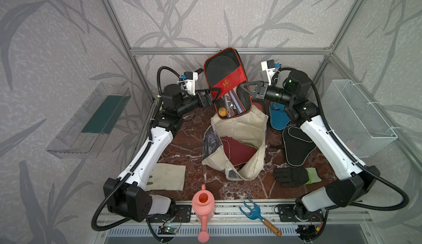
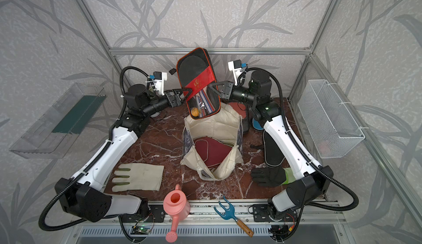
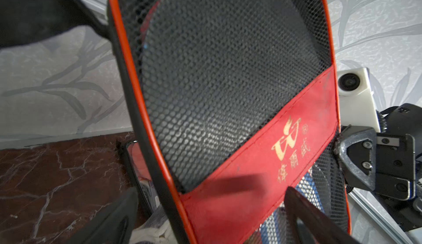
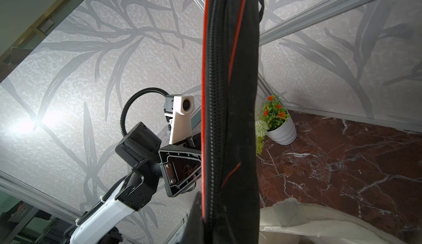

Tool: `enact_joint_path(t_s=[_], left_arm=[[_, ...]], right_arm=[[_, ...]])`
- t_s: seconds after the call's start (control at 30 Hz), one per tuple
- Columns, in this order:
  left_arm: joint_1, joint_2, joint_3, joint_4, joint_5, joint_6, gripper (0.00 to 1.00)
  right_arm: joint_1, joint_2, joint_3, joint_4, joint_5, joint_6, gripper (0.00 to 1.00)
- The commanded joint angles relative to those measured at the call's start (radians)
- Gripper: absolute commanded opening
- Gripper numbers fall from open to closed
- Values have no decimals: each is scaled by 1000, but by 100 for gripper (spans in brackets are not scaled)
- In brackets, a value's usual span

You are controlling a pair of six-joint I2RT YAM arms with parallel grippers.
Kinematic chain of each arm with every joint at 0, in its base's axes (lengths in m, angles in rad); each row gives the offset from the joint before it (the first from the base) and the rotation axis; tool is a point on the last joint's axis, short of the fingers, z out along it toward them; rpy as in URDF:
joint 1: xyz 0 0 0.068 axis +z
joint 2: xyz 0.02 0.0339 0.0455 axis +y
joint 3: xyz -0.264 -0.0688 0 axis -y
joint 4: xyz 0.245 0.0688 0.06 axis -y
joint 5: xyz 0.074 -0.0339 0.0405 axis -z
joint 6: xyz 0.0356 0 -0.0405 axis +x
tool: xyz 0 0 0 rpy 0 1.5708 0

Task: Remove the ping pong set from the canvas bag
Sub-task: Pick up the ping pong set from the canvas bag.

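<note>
The left hand (image 1: 214, 93) is spread wide open, with the left edge of the flat black mesh box with red stripe (image 1: 225, 71) between its fingers. The box hangs tilted in the air between the two hands. The right hand (image 1: 243, 87) is clamped tight on the box's right edge. Below the hands, the cream quilted canvas bag (image 1: 242, 126) stands open on the brown marble surface (image 1: 182, 144), with a maroon padded paddle case (image 1: 235, 151) inside it. Below the right hand, beside the bag, lie a blue padded paddle case (image 1: 277, 117) and a black padded paddle case (image 1: 296, 147).
</note>
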Motion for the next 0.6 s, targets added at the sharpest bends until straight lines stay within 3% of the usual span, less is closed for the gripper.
enact_joint_path(t_s=[0.0, 0.3, 0.57], left_arm=[[8, 17, -12, 167, 82, -52, 99], [5, 44, -19, 204, 99, -68, 99], [10, 31, -55, 322, 119, -90, 99]], right_arm=[[-4, -65, -2, 275, -53, 61, 0], [-22, -18, -92, 594, -127, 257, 0], [-26, -19, -118, 579, -140, 243, 0]])
